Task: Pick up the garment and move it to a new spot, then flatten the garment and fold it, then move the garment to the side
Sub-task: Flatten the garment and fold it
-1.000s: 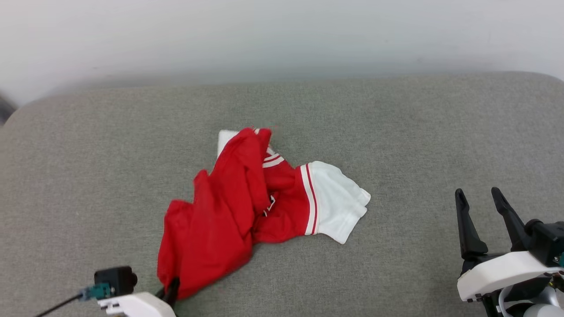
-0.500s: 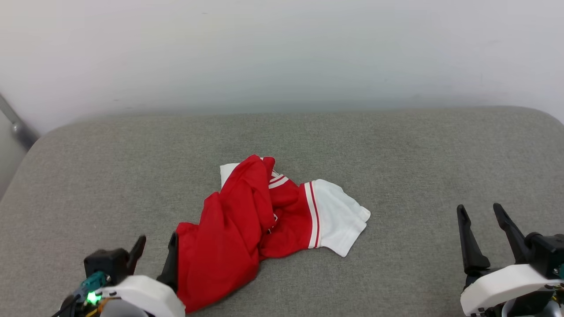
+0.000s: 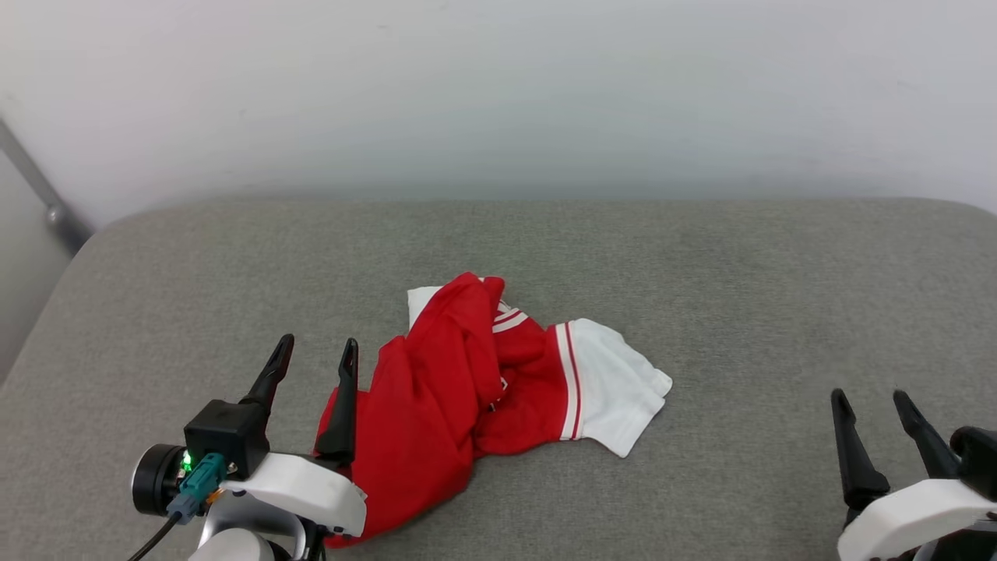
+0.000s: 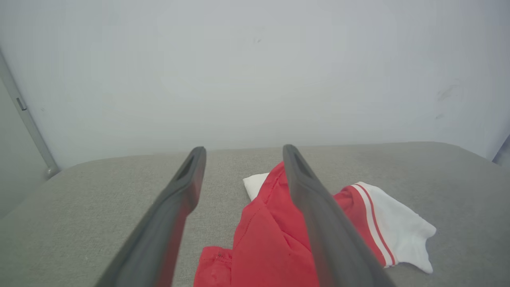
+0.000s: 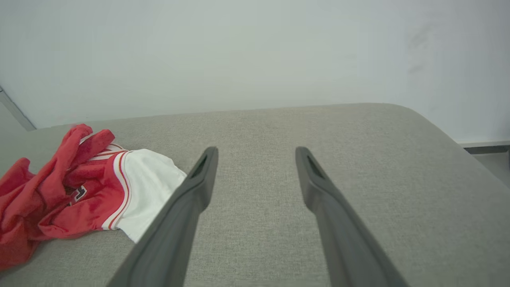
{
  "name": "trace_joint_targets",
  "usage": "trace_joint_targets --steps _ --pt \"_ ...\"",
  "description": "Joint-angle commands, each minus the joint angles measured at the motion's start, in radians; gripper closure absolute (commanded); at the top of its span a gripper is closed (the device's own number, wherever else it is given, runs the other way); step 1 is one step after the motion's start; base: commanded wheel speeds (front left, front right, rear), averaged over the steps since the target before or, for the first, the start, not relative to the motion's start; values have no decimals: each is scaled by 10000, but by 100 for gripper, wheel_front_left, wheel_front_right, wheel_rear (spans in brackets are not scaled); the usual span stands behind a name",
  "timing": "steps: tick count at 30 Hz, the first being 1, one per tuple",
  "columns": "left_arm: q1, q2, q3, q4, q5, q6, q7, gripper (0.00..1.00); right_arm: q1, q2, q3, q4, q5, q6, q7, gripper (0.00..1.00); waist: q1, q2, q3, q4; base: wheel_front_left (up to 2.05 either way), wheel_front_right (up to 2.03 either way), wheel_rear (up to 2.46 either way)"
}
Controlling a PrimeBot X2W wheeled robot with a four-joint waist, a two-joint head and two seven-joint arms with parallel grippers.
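Observation:
The garment (image 3: 436, 405), a red jersey with white sleeves, lies crumpled in a heap near the middle of the grey cushion (image 3: 701, 296). One white sleeve sticks out to the right of the heap. My left gripper (image 3: 315, 351) stands open just left of the garment's lower edge, with nothing between its fingers. In the left wrist view, the garment (image 4: 271, 239) lies under and beside the right finger of the left gripper (image 4: 243, 153). My right gripper (image 3: 868, 399) is open at the lower right, far from the cloth. In the right wrist view, the garment (image 5: 71, 191) lies left of the right gripper (image 5: 255, 153).
A pale wall (image 3: 498, 93) rises behind the cushion's far edge. A grey metal bar (image 3: 39, 195) slants down the wall at the left. The cushion's rounded corners fall away at far left and far right.
My left gripper was shut on the garment's lower edge; it has opened, let go and risen beside the cloth. The camera has tilted, so the whole picture has shifted down. The right gripper stayed open.

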Motion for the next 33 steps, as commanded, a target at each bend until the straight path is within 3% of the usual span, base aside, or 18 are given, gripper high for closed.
trace_joint_targets --steps 1,8,20,25,33 --pt "-104 -11 -6 -37 55 -49 -44 0 -92 9 -128 97 -9 -3 127 0 1 0 89 156 0 0 0" --pt "-526 -293 -26 -122 496 -147 -47 0 -1139 -13 -604 1161 -53 -3 2200 0 1 0 784 1096 0 0 0" --pt "-1013 -1153 458 291 1092 -722 -42 0 -3616 -940 1267 2399 1215 -3 6996 0 1 0 1677 2152 0 0 0" --pt "-1135 -1537 715 428 1306 -1062 -42 0 -4380 -1396 2019 3145 1536 -3 7569 0 1 0 2035 2437 0 0 0" --pt "-1104 -1927 1050 727 1681 -1529 -42 0 -4511 -1403 2620 5123 2028 -5 8055 0 1 0 2232 2590 0 0 0"
